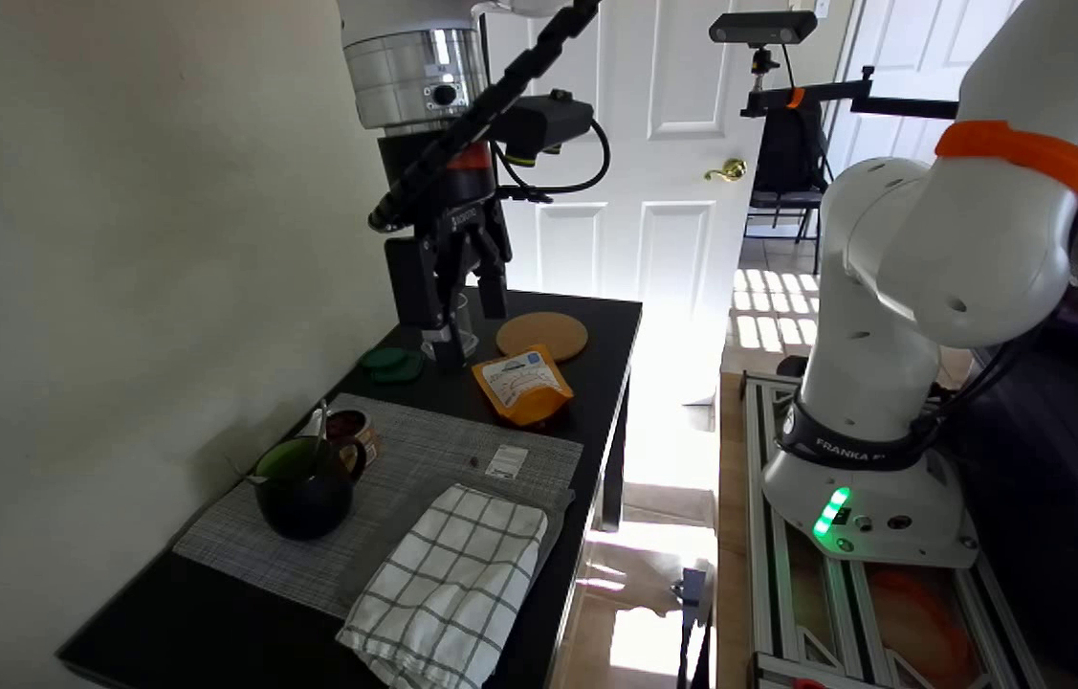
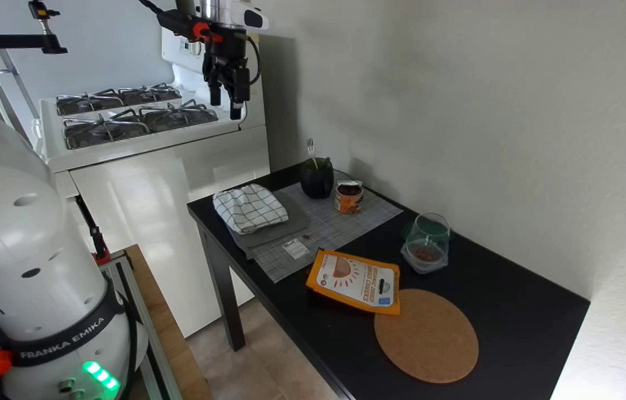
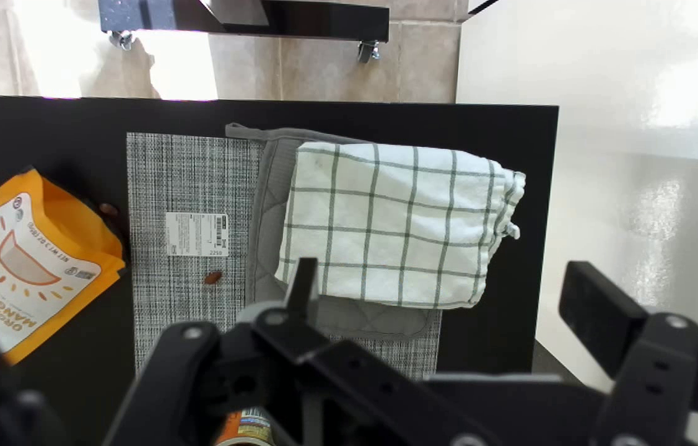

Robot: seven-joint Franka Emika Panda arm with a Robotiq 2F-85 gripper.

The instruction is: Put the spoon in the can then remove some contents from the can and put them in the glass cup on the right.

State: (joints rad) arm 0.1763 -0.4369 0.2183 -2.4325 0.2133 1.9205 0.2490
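Here's the open orange-labelled tin can (image 2: 348, 206), upright on the grey woven placemat (image 3: 191, 176), reddish-brown contents (image 2: 349, 190) showing at its mouth. Just beside it sits the round green-black mug (image 1: 304, 502), handle out to the side, and up from its opening, tines high, comes a silver fork (image 2: 311, 147); in an exterior view a thin utensil (image 1: 246, 473) leans at the rim, too small to name. Farther along, the clear glass tumbler (image 2: 436, 221) overlaps a low clear tub (image 2: 422, 266); brown pieces (image 2: 426, 254) show there, and I can't tell which of the two holds them. Near it, the orange mango pouch (image 2: 356, 278) meets the round tan disc (image 2: 428, 340). Overhead, the black gripper (image 3: 453, 296) hangs, fingers wide apart.
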